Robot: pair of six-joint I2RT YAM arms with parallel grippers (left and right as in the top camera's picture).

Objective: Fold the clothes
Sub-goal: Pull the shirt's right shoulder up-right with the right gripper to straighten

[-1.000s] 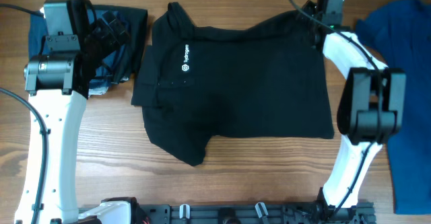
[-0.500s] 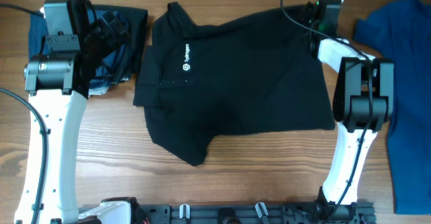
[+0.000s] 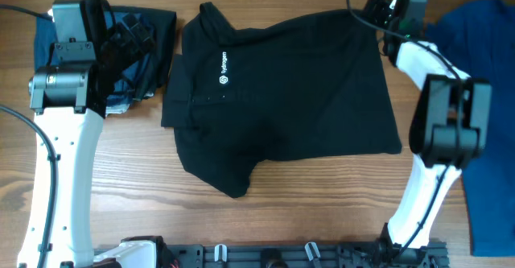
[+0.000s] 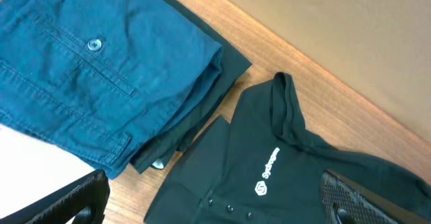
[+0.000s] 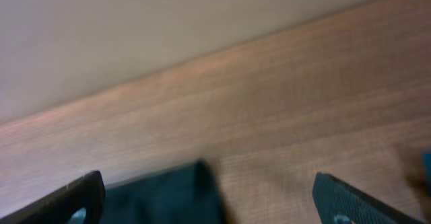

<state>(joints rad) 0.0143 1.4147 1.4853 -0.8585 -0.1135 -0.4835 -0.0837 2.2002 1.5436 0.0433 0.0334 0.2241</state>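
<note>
Clothes count: 3 piles on the table (image 3: 306,212).
- 1 black shirt (image 3: 282,99), centre of the table, lying mostly flat with the front up. White logo (image 3: 223,68) is showing, collar (image 3: 211,12) points to the far left corner. The near left part is a sleeve lying spread out; the right hem is fairly straight.
- 1 folded dark blue stack (image 4: 87,69), far left, just beside the collar and partly under the left arm. It has a buttoned pocket on top and a darker layer underneath. Can't tell if that is one garment or two.
- 1 bright blue garment (image 3: 483,99), right edge, unfolded and running out of frame. It lies apart from the shirt.

Arms: 2.
- Left gripper (image 4: 212,204): jaws spread wide, holding nothing. It hangs over the blue stack. Both fingertips show at the bottom corners of the wrist view.
- Right gripper (image 5: 212,204): jaws spread wide, at the shirt's far right corner by the table's back edge. The wrist view is blurred. A black cloth corner (image 5: 168,194) lies on the wood between the fingers, nearer the left one, and neither finger pinches it.
</note>
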